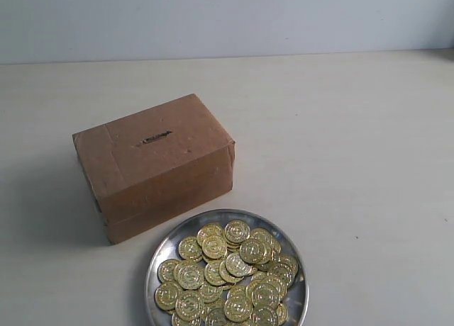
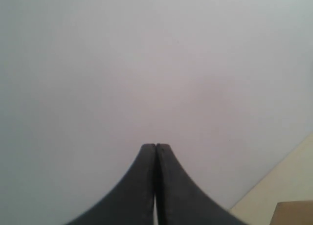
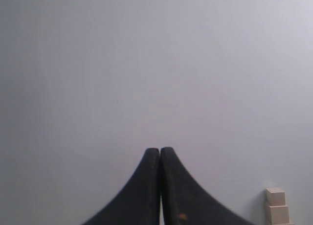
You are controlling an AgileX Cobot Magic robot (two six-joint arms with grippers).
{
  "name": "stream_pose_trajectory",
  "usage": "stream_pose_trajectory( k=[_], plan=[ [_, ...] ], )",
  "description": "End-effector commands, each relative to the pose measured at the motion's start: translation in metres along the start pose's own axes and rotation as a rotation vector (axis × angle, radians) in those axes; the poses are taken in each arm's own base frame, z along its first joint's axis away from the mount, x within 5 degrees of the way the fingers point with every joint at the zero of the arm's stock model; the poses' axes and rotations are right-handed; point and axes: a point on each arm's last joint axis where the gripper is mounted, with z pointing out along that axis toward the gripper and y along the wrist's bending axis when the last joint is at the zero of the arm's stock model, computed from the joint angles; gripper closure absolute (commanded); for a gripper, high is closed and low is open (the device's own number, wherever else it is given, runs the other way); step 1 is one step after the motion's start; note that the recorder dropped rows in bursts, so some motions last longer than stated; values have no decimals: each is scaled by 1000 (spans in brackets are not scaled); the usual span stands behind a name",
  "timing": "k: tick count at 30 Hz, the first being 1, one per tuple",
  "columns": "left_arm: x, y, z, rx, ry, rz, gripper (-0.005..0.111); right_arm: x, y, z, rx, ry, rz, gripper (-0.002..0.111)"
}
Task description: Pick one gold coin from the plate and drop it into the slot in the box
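Box (image 1: 152, 163): brown cardboard, placed left of centre on the worktop (image 1: 355, 163), slot (image 1: 154, 137) cut in its top face.
Plate (image 1: 169, 246): heaped with gold coins (image 1: 227, 280), set just beside the box, toward the near edge.
Left gripper (image 2: 156, 146), right gripper (image 3: 160, 149): jaws pressed together, nothing held (seen in wrist views only).

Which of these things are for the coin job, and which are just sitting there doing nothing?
For the job:
gold coins
plate holding them
box
box slot in its top

Just lying about:
small stack of pale blocks, seen only in the right wrist view
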Motion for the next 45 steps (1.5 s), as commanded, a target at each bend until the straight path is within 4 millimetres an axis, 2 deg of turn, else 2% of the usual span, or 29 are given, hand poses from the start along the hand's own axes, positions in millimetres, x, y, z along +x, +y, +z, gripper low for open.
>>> stream_pose_trajectory(
  k=[1, 6, 11, 16, 19, 22, 32, 38, 42, 45],
  plan=[
    [13, -1, 1, -19, 139, 179, 107, 6, -1, 6, 7, -62, -2, 108],
    [30, 2, -2, -11, 335, 456, 107, 23, -3, 15, 13, -164, -4, 108],
    [62, 4, -4, -33, 509, 688, 107, 43, -4, 21, 17, -116, -8, 108],
    [106, -8, -5, -95, 583, 740, 107, 59, -5, 24, 19, -74, -8, 108],
    [128, -18, -8, -55, 641, 831, 107, 67, -5, 26, 21, -71, -7, 108],
    [146, -29, -11, -2, 674, 818, 107, 80, -6, 28, 22, -45, -7, 108],
    [146, -37, -10, 111, 600, 852, 107, 134, -9, 30, 29, 88, -13, 108],
    [145, -39, -9, 142, 556, 873, 107, 168, -10, 27, 13, 186, -183, 108],
    [145, -39, -9, 142, 556, 873, 107, 182, -10, 25, 4, 180, -185, 108],
    [145, -38, -9, 142, 557, 882, 107, 182, -9, 25, -3, 162, -207, 108]
  ],
)
